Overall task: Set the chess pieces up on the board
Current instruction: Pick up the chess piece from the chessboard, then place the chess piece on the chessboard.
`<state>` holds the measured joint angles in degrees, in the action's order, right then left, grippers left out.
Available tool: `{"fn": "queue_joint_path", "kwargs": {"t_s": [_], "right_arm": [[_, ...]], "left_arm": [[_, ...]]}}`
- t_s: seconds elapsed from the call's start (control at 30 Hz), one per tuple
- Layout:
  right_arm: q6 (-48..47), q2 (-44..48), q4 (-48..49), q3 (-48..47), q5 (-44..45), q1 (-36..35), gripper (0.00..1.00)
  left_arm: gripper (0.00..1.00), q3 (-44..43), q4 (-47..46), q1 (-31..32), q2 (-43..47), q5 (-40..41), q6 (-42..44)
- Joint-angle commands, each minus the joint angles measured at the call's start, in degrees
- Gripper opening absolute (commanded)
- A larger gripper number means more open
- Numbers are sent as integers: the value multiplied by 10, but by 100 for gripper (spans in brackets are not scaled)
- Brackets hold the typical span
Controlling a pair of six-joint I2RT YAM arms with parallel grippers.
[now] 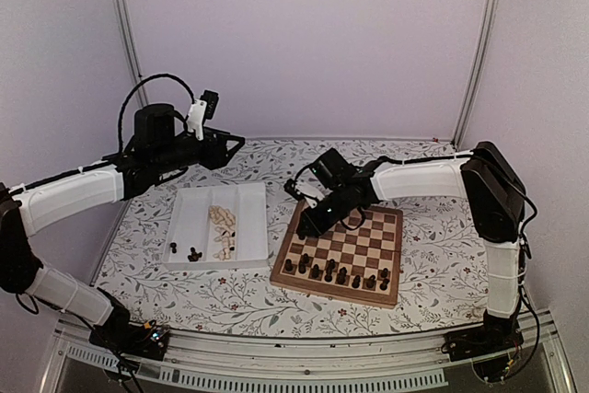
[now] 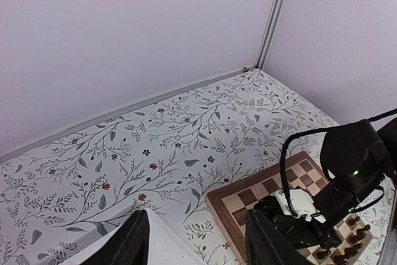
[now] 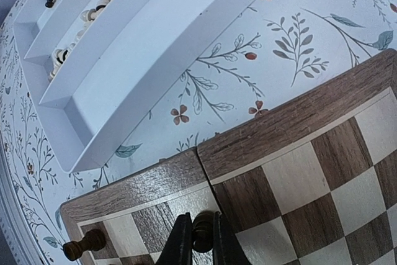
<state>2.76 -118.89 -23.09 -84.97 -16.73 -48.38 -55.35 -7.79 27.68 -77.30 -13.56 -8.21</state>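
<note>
The right gripper [image 3: 197,244] has its two fingers pinched nearly together on a dark piece [image 3: 203,234], with only a brown knob showing between the tips. It hangs low over the board [image 1: 336,294], at about ten o'clock on it and just inside the brown border beside the centre seam.

I can only half make out the piece from the wrist view. It looks roughly upright, long axis running top to bottom along the fingers, head up and base toward the squares, but I wouldn't swear it isn't tilted.

The grip looks shallow, right at the fingertips. If it is, the round body could twist or squirt out when the fingers let go, and the piece would tip over or roll off the border onto the flowered cloth. A lone dark pawn [image 3: 84,246] stands close by at about seven o'clock of the fingers, and a sideways drift could clip it.

Along the board's six o'clock edge stands a row of dark men [image 1: 340,274]. At nine o'clock of the board sits the white tray [image 1: 207,192], holding pale pieces [image 1: 222,227] and a few dark stragglers [image 1: 189,252].

The left gripper [image 2: 195,240] is raised beyond the tray's twelve o'clock side, fingers spread apart, holding nothing.
</note>
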Motion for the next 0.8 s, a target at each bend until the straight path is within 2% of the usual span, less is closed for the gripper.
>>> {"fn": "queue_joint_path", "kwargs": {"t_s": [0.0, 0.43, 0.77], "right_arm": [[10, 54, -15, 27, 32, -2, 6], [59, 278, -92, 210, 86, -2, 6], [85, 340, -142, 280, 92, -2, 6]], "left_arm": [[55, -14, 4, -4, -3, -5, 1], [55, -19, 16, -5, 10, 1, 11], [55, -19, 23, -4, 14, 7, 15]]}}
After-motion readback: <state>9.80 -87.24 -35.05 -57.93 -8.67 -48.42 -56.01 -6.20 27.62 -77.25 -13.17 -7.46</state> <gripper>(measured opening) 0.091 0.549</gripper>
